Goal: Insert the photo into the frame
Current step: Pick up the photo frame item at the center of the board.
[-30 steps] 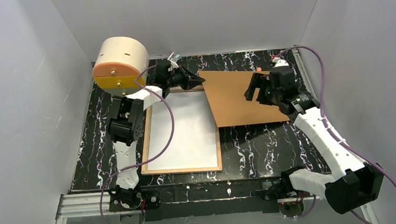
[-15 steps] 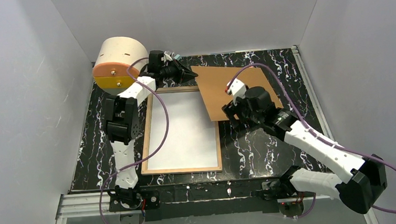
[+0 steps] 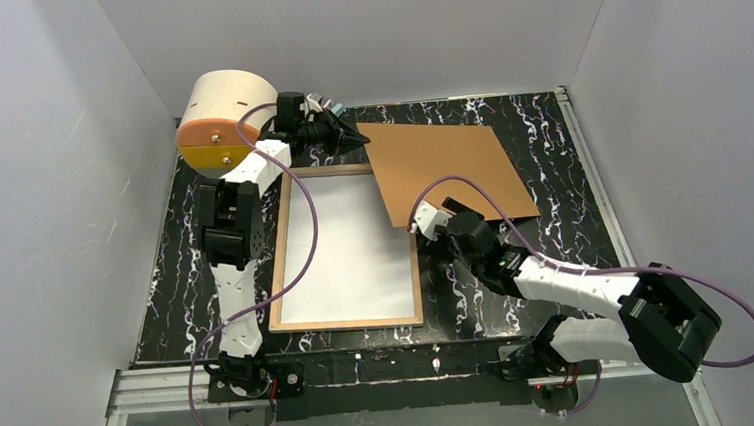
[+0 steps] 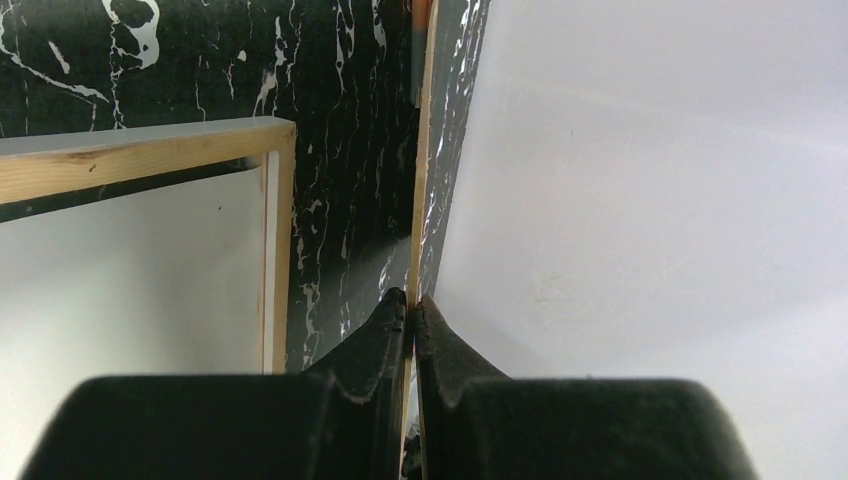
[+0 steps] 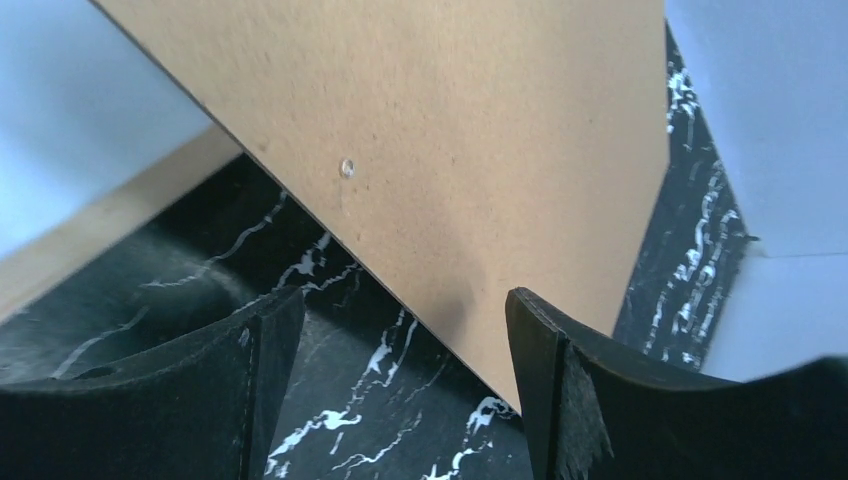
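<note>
Left tool (image 3: 356,136), pressed together, pinches the backing board (image 3: 445,168) at its far corner, apparently steadying it. Right tool (image 5: 400,300), spread, flanks the near edge, seemingly for a second grip. Frame (image 3: 278,260) lies flat on tabletop (image 3: 172,277), white sheet (image 3: 350,245) inside.

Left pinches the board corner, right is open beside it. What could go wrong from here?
1. The left gripper pinches the backing board only at one far corner; it could pivot or slip.
2. The right gripper is open at the board's near edge; a misjudged close may shove it rather than grip.
3. The board overlaps the frame at its far right corner, so a shove could nudge it.
</note>
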Controlling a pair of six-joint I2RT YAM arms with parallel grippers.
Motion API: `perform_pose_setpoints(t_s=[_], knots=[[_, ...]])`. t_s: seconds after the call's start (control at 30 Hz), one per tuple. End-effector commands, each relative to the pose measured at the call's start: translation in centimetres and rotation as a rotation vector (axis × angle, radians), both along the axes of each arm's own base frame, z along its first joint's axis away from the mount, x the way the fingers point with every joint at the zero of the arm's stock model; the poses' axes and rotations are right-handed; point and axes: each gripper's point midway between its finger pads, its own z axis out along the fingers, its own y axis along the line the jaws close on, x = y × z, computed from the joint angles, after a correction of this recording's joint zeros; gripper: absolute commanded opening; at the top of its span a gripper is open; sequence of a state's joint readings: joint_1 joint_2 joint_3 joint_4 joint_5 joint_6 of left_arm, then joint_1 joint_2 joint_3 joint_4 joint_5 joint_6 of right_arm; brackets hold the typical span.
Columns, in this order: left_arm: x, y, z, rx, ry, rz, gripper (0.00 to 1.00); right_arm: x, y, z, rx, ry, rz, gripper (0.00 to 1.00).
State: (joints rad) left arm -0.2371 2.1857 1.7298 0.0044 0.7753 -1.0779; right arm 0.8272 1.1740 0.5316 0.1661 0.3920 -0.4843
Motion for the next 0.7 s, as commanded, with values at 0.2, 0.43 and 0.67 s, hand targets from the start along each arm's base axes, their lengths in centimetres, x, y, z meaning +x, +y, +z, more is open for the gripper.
perform_pose_setpoints(t_s=[0.2,0.43,0.67], knots=[[-0.3,0.4,2.2,-0.028,-0.014,-0.034,0.00,3.8,-1.7,1.7,-0.085,-0.331,-0.036,0.78],[-0.7,0.9,2.3,-0.025,-0.008,-0.035,0.00,6.3,-4.0,2.2,-0.108,-0.381,-0.048,0.53],[-0.7,0.8,3.0,-0.035,-0.014,-0.033,0.00,6.7,-3.1,3.3,-0.148,-0.416,0.017,0.13]])
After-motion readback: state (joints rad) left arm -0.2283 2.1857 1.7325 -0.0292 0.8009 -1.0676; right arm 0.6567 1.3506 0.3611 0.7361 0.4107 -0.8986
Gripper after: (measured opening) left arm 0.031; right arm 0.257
